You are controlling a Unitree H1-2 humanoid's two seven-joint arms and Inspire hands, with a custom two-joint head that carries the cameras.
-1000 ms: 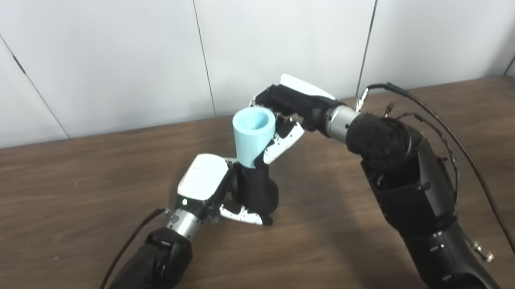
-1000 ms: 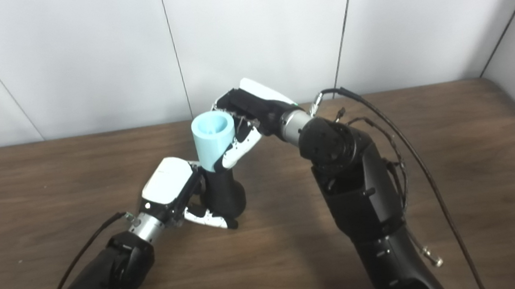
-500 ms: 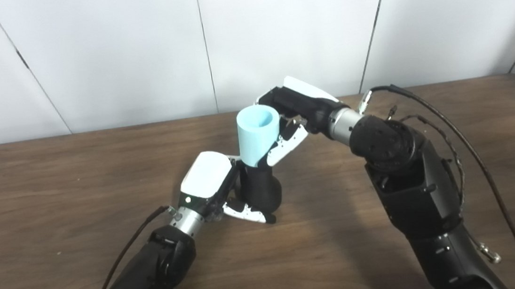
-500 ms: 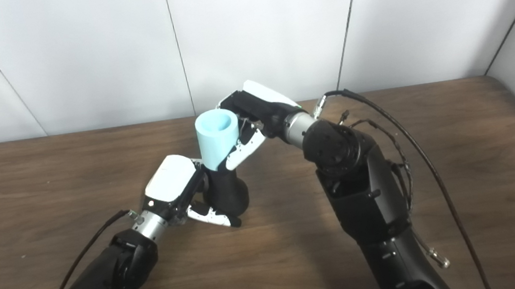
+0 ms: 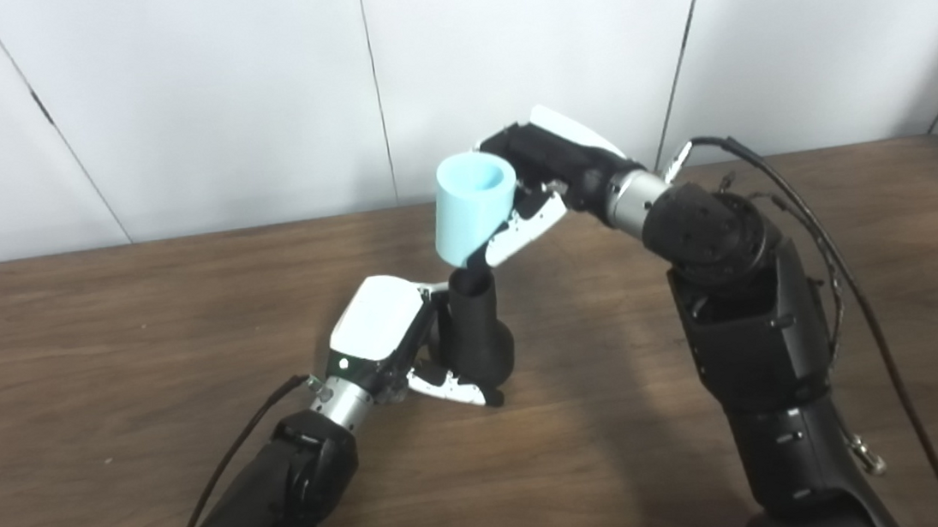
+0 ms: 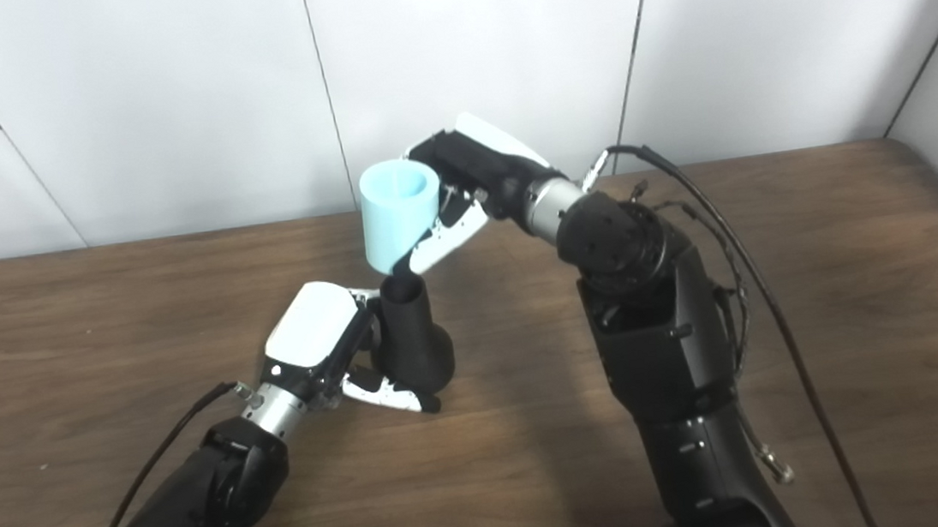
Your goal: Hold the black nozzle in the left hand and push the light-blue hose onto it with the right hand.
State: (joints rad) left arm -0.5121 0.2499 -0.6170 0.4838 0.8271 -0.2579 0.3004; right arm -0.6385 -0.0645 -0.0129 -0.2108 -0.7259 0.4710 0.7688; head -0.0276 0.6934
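The black nozzle (image 5: 476, 332) stands upright on the brown table (image 5: 97, 334), its wide base down and its narrow open end up. My left hand (image 5: 390, 340) is shut on its lower part from the left. The light-blue hose (image 5: 472, 207), a short wide tube with its open end up, hangs just above the nozzle's top, tilted, with its lower rim at the nozzle's mouth. My right hand (image 5: 547, 178) is shut on the hose from behind and the right. In the right eye view the hose (image 6: 397, 212) sits over the nozzle (image 6: 412, 338) the same way.
A white panelled wall (image 5: 246, 95) runs along the table's far edge. Black cables (image 5: 808, 213) loop off my right forearm over the right part of the table.
My right hand has lifted the hose up and a little to the right, so more of the nozzle's neck shows. The left hand and nozzle have stayed put.
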